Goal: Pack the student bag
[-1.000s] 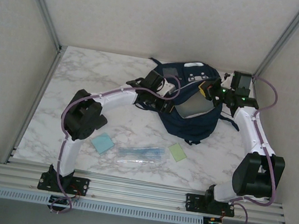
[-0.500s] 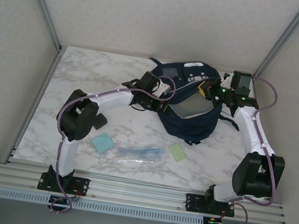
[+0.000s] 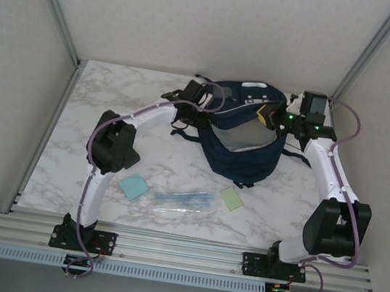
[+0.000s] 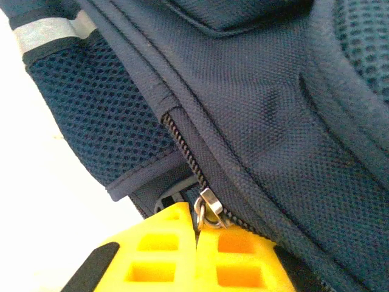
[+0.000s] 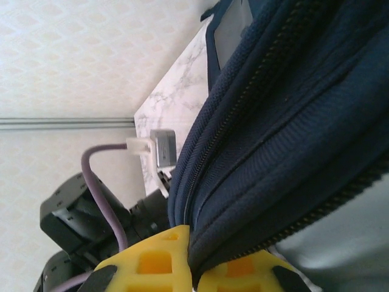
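Slippage threatens: the left gripper [image 4: 197, 237] is closed on only the small zipper pull [image 4: 208, 202] of the student bag [image 3: 240, 160], which lies at the far middle of the table [image 3: 101, 88]. The right gripper [image 5: 189, 255] pinches the bag's rim; if that hold is lost, the bag would drag.

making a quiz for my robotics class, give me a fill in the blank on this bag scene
1. The left gripper pinches the metal zipper ______ of the student bag.
2. The right gripper clamps the bag's rim between ______ fingers.
3. The green pad lies nearer the ______ arm's base than the blue pad does.
Missing words: pull; yellow; right
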Controlling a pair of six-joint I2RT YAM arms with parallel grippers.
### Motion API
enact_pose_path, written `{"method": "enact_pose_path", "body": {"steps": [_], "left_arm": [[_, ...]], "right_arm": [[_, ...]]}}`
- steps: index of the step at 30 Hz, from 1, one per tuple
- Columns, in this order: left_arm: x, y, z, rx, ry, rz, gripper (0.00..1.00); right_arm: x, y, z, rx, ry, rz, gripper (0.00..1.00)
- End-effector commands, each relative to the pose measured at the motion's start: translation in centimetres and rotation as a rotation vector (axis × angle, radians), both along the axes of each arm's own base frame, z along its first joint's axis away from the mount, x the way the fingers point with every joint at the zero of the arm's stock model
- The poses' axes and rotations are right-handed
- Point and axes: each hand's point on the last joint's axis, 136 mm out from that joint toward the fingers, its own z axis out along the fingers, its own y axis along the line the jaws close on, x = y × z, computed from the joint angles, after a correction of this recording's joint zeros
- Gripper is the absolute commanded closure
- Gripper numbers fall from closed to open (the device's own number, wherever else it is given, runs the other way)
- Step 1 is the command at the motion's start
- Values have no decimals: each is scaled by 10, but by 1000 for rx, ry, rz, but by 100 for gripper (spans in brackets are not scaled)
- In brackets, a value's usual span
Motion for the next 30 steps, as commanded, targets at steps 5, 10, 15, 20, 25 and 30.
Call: {"method": "enact_pose_path", "body": {"steps": [5,10,15,20,25,30], "left_arm": [[14,107,3,223,34,371,72],[-16,135,23,211,65,476,18],[-53,177,26,217,136,598,0],[-89,229,24,267,219,762,0],[-115,274,13,286,274,931,0],[-127,298,1,179,291,1075,0]], "right_arm": [[3,12,44,56,-174,43,100],[-1,31,32,70,-163,75,100],[-9,48,16,58,-155,108,100],[-19,62,-4,21,-137,147,87],[-22,62,-20,-33,-126,160,33],[-29,54,-36,-101,-92,160,1]]}}
